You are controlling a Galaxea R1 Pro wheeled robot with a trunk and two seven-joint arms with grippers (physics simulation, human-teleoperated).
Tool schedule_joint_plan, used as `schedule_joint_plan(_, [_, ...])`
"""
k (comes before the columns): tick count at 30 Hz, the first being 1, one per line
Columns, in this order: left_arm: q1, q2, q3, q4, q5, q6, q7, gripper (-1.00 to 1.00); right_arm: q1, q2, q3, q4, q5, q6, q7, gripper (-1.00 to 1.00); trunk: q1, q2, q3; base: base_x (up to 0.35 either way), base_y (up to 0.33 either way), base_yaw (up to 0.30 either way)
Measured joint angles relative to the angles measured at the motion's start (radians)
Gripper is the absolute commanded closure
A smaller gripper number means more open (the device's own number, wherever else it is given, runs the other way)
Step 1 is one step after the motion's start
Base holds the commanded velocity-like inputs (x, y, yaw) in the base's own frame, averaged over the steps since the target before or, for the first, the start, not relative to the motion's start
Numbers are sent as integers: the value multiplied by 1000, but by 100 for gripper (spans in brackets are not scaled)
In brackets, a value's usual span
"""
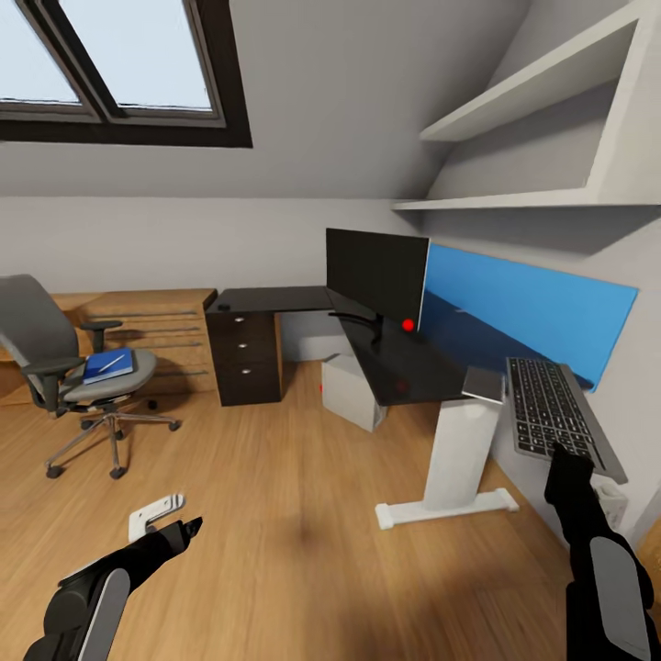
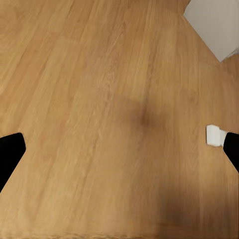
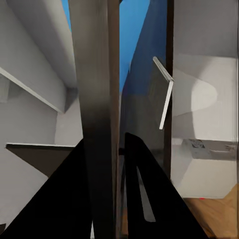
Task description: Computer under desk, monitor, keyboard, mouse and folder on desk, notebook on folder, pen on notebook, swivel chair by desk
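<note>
two arms in the head view. my right gripper (image 1: 562,452) is clamped on the near edge of the keyboard (image 1: 551,415), holding it up, tilted, just past the desk's (image 1: 404,363) near end and close to the right wall. in the right wrist view the keyboard (image 3: 97,99) runs edge-on between my dark fingers (image 3: 149,189), jaws closed on it.

my left gripper (image 1: 188,529) hangs low over bare floor (image 1: 275,514), fingers spread apart; left wrist view shows both fingertips (image 2: 10,154) wide apart with only wood between them. a small white part (image 1: 156,512) lies on the floor just beside it.

monitor (image 1: 376,275) stands on the desk at the corner. a thin grey slab (image 1: 484,384) lies at the desk's near edge, cannot tell what it is. blue panel (image 1: 532,308) runs along the wall behind the desk. a white box (image 1: 353,390) sits on the floor under the desk, looks like the computer. drawer unit (image 1: 246,353) stands under the desk's far wing.

chair (image 1: 69,376) is well apart from the desk, at left, with a blue folder (image 1: 108,365) on its seat and something thin and white on top, too small to tell.

wide open floor between chair and desk. shelves (image 1: 542,119) overhang the desk.
</note>
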Motion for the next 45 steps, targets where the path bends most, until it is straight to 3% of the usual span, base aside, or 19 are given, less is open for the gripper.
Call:
schedule_joint_plan(9, [0, 0, 0, 0, 0, 0, 1, -100, 0, 1, 5, 4, -2, 1, 0, 100, 0, 0, 2, -336, -47, 131])
schedule_joint_plan(21, [0, 0, -1, 0, -2, 0, 2, -100, 0, 7, 33, 1, -1, 97, 7, 100, -1, 0, 3, -142, -59, 63])
schedule_joint_plan(25, [0, -2, -3, 0, -4, -1, 2, -100, 5, 7, 82, -1, 1, 174, 34, 100, -1, 0, 3, 0, 0, 0])
schedule_joint_plan(33, [0, -4, -4, 0, -4, -2, 2, -100, 5, 7, 159, 0, -1, 179, 32, 100, -1, 0, 3, 0, 0, 0])
schedule_joint_plan(37, [0, -5, -5, 1, -3, -2, 2, -100, 4, 7, 221, 4, 0, 179, 31, 100, -1, 0, 3, 0, 0, 0])
schedule_joint_plan(40, [0, -6, -5, 2, -3, -2, 2, -100, 5, 6, 296, 29, 0, 177, 29, 100, -1, 0, 3, 0, 0, 0])
schedule_joint_plan(45, [0, -6, -5, 1, -3, -2, 2, -100, 5, 6, 369, 76, 3, 174, 30, 100, -1, 0, 3, 0, 0, 0])
